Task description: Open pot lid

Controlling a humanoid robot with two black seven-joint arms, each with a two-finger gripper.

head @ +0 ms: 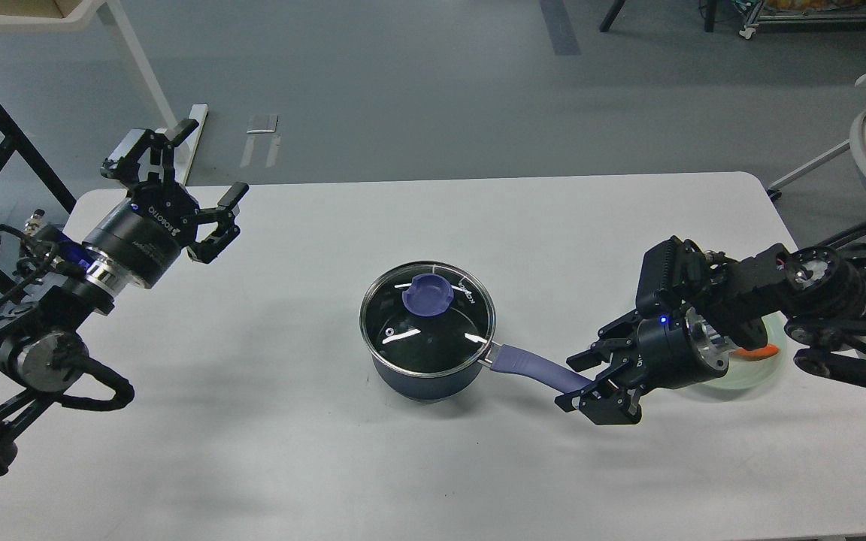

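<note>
Two pincers: left (209, 164) released, right (582, 382) astride pot (424, 376) handle; lid (427, 318) on

Black arms, silver wrist rings, blue lights.

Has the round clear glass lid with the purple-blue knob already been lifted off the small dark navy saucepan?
No, the glass lid sits flat on the saucepan, its steel rim resting on the pot's rim all the way round.

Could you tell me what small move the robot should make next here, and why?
Probably close the right gripper on the pot's handle. Its open fingers straddle the handle's end, while the lid sits on the pot and the open left gripper is far from the knob.
</note>
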